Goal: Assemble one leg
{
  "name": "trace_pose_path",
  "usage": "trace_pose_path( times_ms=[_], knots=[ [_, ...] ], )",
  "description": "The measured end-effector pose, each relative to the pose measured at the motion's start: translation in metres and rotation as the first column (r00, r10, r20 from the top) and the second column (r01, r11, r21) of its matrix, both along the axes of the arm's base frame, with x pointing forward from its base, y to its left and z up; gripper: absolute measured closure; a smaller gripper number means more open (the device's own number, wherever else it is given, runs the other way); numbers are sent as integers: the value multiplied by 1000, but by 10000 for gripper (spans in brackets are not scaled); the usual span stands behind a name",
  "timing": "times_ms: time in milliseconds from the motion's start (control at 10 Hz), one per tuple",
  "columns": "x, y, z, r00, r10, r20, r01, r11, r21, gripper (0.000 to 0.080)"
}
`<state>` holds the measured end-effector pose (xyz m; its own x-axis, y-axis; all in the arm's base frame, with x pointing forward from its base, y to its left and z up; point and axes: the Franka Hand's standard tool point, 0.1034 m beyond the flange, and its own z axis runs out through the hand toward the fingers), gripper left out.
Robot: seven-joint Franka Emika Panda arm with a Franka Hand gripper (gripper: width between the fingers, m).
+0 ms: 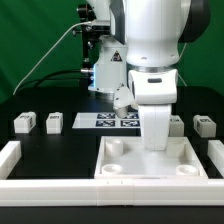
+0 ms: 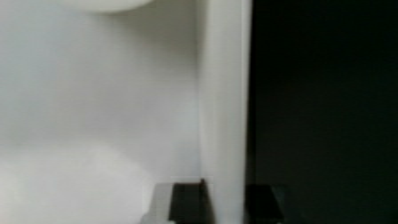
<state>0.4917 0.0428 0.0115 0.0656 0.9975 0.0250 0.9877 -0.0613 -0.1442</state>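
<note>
The white tray-like tabletop (image 1: 150, 165) lies at the front centre, sockets up. My gripper (image 1: 156, 146) reaches down onto the middle of its far side, and the fingertips are hidden by the hand in the exterior view. In the wrist view the gripper (image 2: 228, 206) straddles the tabletop's thin upright wall (image 2: 224, 100). One dark finger (image 2: 191, 206) is on the inner side and the other on the outer side, both against the wall. Two legs (image 1: 23, 122) (image 1: 54, 122) lie on the exterior view's left and two more (image 1: 175, 123) (image 1: 203, 125) on its right, all apart from the gripper.
The marker board (image 1: 105, 120) lies flat behind the tabletop. A white fence (image 1: 10, 158) runs along the table's front and both sides. Camera rig and cables (image 1: 95, 40) stand at the back before the green curtain.
</note>
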Motion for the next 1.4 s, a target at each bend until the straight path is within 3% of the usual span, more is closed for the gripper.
trace_pose_path(
  times_ms=[600,1100,1300,1400],
  knots=[
    [5,38,0,999,45,9,-45,999,19,723],
    [6,35,0,1000,27,8,-27,1000,16,715],
    [7,35,2,1000,13,14,-13,1000,15,354],
    [7,35,3,1000,4,16,-4,1000,14,354]
  ],
)
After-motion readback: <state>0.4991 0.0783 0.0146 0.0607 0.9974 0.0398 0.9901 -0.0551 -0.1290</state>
